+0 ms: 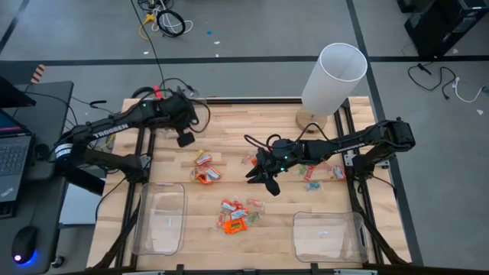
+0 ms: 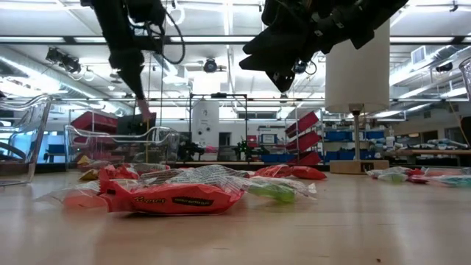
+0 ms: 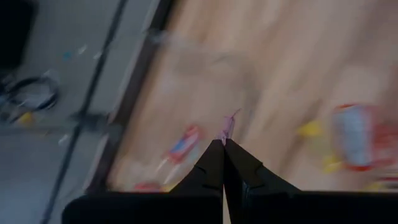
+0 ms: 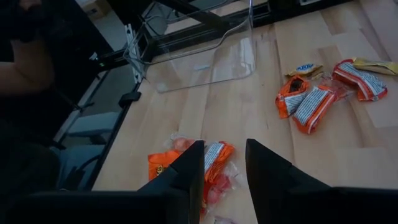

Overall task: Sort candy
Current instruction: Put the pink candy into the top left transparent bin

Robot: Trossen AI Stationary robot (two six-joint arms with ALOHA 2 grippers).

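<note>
Wrapped candy lies on the table in loose groups: orange and white pieces (image 1: 205,168), an orange pile (image 1: 237,216) that sits nearest in the low view (image 2: 176,195), and pale pieces (image 1: 317,172) at the right. My left gripper (image 1: 186,140) hangs above the table's far-left part, shut on a small pink candy (image 3: 227,126). My right gripper (image 1: 265,179) is open and raised over the table's middle. In its wrist view the fingers (image 4: 221,158) stand above the orange pile (image 4: 214,165) without touching it. My left gripper pinches a small pink candy between its two shut fingers. Only a bit of pink wrapper (image 3: 227,126) pokes out past the fingertips (image 3: 214,155). The fingers point down, and the candy (image 2: 145,112) is lifted clear of the table.
A clear bin (image 1: 160,218) stands at the near-left and another (image 1: 328,235) at the near-right. A tall white cylinder (image 1: 332,72) on a wooden base stands at the far-right. A laptop and mouse sit on a side desk beyond the left edge.
</note>
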